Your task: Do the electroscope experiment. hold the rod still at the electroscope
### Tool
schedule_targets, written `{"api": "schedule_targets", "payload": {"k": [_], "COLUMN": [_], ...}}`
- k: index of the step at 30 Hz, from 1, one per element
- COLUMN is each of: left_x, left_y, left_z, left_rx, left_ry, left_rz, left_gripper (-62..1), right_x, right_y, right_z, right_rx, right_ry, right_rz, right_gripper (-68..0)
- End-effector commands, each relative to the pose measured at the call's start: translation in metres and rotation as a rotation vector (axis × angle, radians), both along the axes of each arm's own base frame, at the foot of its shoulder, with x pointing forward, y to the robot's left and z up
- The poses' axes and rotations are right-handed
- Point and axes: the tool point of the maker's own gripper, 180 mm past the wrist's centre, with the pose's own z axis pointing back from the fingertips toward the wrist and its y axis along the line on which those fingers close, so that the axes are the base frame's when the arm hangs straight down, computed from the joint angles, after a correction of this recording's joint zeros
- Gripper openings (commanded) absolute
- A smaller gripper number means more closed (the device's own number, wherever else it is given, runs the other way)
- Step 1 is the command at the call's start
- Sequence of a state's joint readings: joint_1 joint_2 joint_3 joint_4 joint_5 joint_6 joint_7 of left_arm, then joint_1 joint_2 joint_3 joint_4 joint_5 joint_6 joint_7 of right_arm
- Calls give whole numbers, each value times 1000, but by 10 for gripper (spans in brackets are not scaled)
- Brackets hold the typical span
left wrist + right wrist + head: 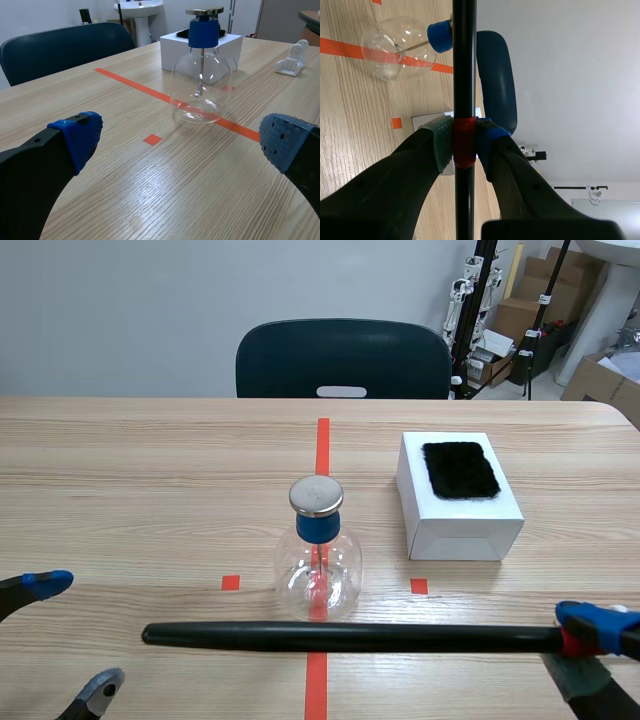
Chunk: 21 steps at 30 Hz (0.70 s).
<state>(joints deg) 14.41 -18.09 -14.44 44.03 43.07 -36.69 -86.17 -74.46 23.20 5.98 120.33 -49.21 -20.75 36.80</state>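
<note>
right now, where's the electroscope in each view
Scene view: electroscope at mid-table on the orange-red tape line, just beyond the black rod.
Left wrist view: electroscope ahead of the open left claw, with the white box behind it.
Right wrist view: electroscope ahead of the right claw, its blue stopper beside the rod.
Shared landmark: the tape line running under the flask.

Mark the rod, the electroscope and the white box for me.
rod (pixel 350 637): scene view, middle of the black shaft.
electroscope (pixel 200 92): left wrist view, on the glass flask body.
white box (pixel 458 537): scene view, on its front wall.
</note>
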Motion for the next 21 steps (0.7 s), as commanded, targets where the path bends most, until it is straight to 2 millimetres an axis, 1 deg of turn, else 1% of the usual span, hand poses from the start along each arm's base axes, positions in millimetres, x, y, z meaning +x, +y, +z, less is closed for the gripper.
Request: {"api": "schedule_targets", "payload": {"k": [1, 21], "left_x": [2, 2], "left_y": [3, 3], "left_z": [14, 14], "left_rx": [-39, -39], "left_ry": [-53, -53], "left_rz": [5, 5], "left_gripper": [14, 14], "right_x": [4, 5], "right_y": [2, 0], "right_z": [9, 8], "right_rx": [18, 13], "right_ry": [-31, -29], "right_rz": [-2, -13], "right_gripper": [-673, -673]}}
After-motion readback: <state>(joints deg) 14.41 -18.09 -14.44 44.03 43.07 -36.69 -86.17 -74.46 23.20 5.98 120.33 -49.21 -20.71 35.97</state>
